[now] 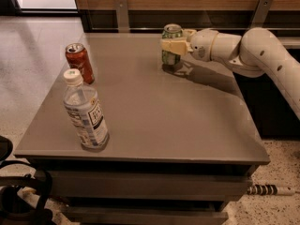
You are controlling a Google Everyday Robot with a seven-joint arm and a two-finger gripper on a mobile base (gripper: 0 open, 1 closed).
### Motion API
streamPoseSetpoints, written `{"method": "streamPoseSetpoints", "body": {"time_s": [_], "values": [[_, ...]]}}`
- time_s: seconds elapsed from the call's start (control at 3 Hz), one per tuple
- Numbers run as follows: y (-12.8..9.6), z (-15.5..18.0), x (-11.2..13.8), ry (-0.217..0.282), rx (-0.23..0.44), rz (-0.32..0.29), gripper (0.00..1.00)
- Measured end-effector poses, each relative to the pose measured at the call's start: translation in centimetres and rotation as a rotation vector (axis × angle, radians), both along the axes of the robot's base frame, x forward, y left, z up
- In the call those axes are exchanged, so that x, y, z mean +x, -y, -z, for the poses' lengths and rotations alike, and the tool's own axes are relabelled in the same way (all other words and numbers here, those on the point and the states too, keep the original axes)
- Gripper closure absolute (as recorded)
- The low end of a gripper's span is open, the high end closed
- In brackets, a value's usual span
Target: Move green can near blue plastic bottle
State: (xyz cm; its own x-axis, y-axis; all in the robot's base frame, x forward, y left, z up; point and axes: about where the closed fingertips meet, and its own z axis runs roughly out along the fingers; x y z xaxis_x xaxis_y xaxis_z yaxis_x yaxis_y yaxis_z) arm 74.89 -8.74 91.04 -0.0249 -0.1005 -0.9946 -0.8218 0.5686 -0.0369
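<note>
The green can (pixel 170 58) is at the far middle of the grey table (pixel 164 121). My gripper (pixel 171 46) reaches in from the right and is shut on the green can, with a pale finger (pixel 174 45) across the can's front. The can looks just off the table surface, above its shadow. The blue plastic bottle (pixel 86 112), clear with a white cap and a pale label, stands upright near the table's front left corner, far from the can.
A red-brown can (pixel 79 63) stands upright at the left side of the table, behind the bottle. My white arm (pixel 262 55) spans the far right. A wooden wall with metal brackets (pixel 122 13) runs behind the table.
</note>
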Motion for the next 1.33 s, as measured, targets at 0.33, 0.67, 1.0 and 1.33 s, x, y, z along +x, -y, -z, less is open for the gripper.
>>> {"method": "streamPoseSetpoints", "body": {"time_s": [0.33,0.67,1.0,1.33], "values": [[-0.1,-3.8,-3.6,0.021,-0.011,-0.016,1.00],[-0.8,-7.4,-8.9,0.047,-0.014,-0.032,1.00],[-1.4,-7.3,-13.0,0.032,-0.010,-0.040,1.00],[-3.0,-5.3,-19.0,0.009,0.005,-0.029,1.00]]}}
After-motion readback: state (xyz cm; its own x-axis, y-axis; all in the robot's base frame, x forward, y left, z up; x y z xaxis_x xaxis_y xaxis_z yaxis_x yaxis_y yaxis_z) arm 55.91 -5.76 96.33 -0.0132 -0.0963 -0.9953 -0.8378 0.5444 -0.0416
